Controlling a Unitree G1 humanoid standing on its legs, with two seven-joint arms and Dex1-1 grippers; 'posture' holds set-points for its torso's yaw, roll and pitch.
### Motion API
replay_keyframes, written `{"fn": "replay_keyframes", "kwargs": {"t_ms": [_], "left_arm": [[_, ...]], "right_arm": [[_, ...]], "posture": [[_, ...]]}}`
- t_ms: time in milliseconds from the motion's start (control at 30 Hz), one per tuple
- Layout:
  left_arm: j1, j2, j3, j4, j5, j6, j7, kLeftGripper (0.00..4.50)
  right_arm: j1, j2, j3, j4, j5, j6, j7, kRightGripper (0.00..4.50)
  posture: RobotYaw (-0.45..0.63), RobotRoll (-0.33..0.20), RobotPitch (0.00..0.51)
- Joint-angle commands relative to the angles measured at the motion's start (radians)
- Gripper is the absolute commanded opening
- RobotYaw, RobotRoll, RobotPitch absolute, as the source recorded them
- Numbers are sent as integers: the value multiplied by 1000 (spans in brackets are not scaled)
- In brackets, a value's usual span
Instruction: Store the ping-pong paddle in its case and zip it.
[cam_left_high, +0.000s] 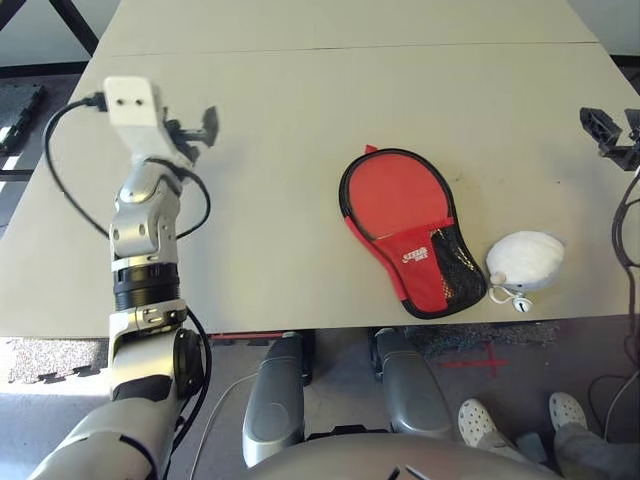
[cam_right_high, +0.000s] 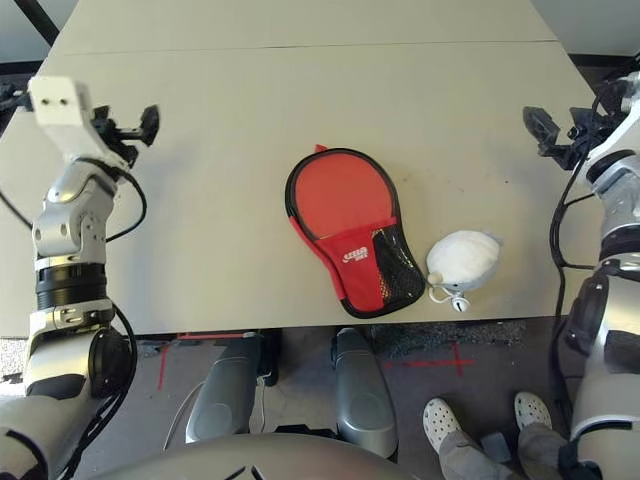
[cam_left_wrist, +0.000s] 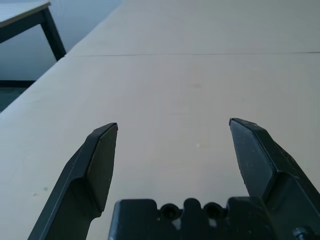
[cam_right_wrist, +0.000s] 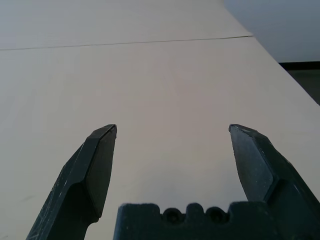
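Note:
The case (cam_left_high: 405, 225) lies flat near the table's front edge, a little right of centre. It is red with black zipper edging, and its black mesh pocket and white logo sit at the narrow end toward me. The ping-pong paddle is out of view. My left gripper (cam_left_high: 200, 130) hovers over the table's left side, well left of the case. It is open with nothing between its fingers (cam_left_wrist: 102, 155). My right gripper (cam_right_high: 555, 128) is at the table's right edge, far from the case. It is open and empty too, with its fingers (cam_right_wrist: 100, 160) above bare tabletop.
A small white drawstring pouch (cam_left_high: 525, 260) sits just right of the case's narrow end. A seam (cam_left_high: 350, 48) crosses the beige table (cam_left_high: 280, 180) at the back. A person's white shoes (cam_left_high: 482, 420) are on the floor at the front right.

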Motion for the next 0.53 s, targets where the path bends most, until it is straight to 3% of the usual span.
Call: {"fn": "replay_keyframes", "kwargs": {"t_ms": [33,533], "left_arm": [[35,-4,-11,16,19,-51,28,4500],[91,-16,-43,-28,28,-60,65,4500]], "right_arm": [[17,4,-33,26,-14,-24,-41,4461],[-21,18,-32,38,-81,-4,-68,4461]], "posture": [[-35,0,264],[-24,0,338]]}}
